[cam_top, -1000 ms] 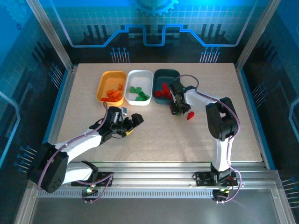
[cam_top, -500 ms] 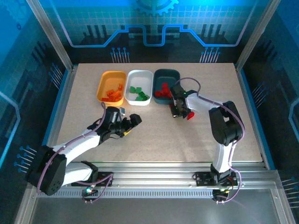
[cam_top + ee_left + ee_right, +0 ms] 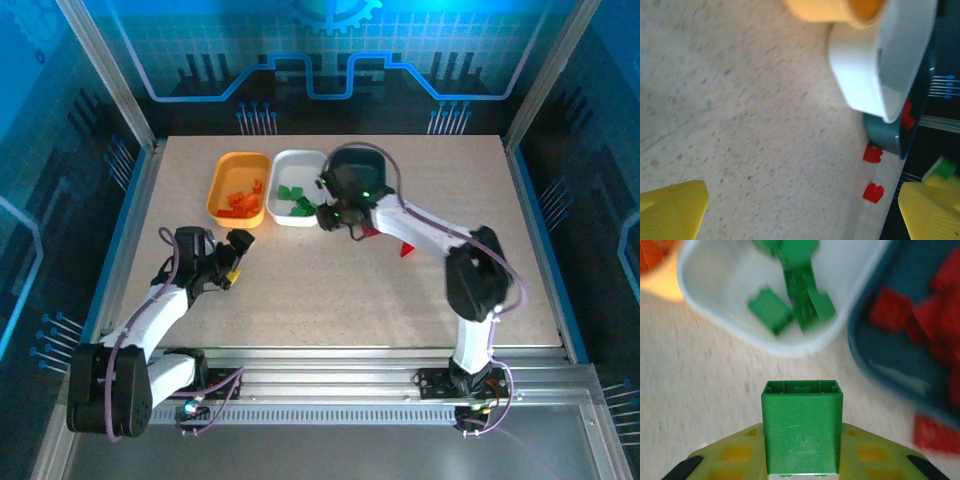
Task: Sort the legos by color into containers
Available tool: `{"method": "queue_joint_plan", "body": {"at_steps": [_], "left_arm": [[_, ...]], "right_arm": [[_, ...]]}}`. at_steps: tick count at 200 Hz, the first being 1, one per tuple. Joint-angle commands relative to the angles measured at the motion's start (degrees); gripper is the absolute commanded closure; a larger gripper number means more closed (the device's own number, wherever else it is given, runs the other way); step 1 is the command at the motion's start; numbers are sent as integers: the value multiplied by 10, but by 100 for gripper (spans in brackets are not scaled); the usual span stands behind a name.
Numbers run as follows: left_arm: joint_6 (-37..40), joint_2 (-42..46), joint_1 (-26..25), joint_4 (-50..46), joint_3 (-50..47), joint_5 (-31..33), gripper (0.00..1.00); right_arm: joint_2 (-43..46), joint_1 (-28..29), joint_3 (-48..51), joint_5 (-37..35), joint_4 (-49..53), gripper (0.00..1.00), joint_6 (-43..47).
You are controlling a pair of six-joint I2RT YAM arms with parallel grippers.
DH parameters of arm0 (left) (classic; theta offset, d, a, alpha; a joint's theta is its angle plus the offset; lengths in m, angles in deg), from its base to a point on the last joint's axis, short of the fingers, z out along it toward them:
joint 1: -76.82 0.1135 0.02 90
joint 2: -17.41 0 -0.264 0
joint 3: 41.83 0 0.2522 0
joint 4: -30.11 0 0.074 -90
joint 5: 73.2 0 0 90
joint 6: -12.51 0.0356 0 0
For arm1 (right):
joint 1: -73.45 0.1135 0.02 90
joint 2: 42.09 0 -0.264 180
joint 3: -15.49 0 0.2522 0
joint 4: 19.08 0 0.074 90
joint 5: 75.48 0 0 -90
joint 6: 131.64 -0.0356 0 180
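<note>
My right gripper (image 3: 802,442) is shut on a green lego (image 3: 802,425), held well above the table in front of the white container (image 3: 715,305), which holds several green legos (image 3: 800,305). From above, this gripper (image 3: 328,215) sits at the near edge of the white container (image 3: 283,213). The dark teal container (image 3: 875,355) holds red legos (image 3: 920,315). The orange-yellow container (image 3: 222,180) holds orange legos (image 3: 240,203). Two red legos (image 3: 407,249) (image 3: 872,154) lie on the table near the teal container. My left gripper (image 3: 233,260) (image 3: 802,210) is open, low over bare table.
The right arm (image 3: 430,232) arches across the front of the teal container (image 3: 372,155) and hides most of it. Aluminium frame posts (image 3: 135,180) border the tabletop left and right. Bare speckled table (image 3: 330,290) lies between the two arms.
My right gripper swung left from beside the teal container to the front of the white one. My left arm drew back to the left, still open.
</note>
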Motion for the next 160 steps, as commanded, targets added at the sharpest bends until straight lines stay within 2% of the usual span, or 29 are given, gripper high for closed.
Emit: {"method": "queue_joint_plan", "body": {"at_steps": [1, 18, 33, 51, 62, 79, 100, 120, 141, 160], "left_arm": [[-12, -4, 3, -4, -8, -59, 1], [-20, 15, -1, 1, -22, -58, 1], [-14, 32, -4, -6, -24, -56, 1], [1, 41, -8, -20, -16, -59, 1], [6, 44, -17, -10, -11, -68, 1], [26, 45, -58, -12, 7, -48, 1], [58, 31, -127, -37, 38, 11, 1], [67, 5, -183, -21, 50, 30, 1], [66, -17, -226, 13, 44, 48, 1], [61, -40, -247, 39, 42, 53, 1]], "right_arm": [[-107, -4, -113, 0, -11, 70, 0], [-198, -11, -250, 5, 58, 69, -8], [-255, -12, -337, 10, 97, 64, -5], [-280, -12, -402, 0, 139, 52, -5], [-263, -10, -402, -21, 150, 49, -6], [-174, -5, -315, -51, 107, 46, -6], [-32, -4, -121, -99, 19, 41, -24], [68, -18, 50, -141, -17, 38, -50], [129, -49, 185, -133, -48, 34, -73], [152, -70, 261, -109, -89, 29, -67]]}}
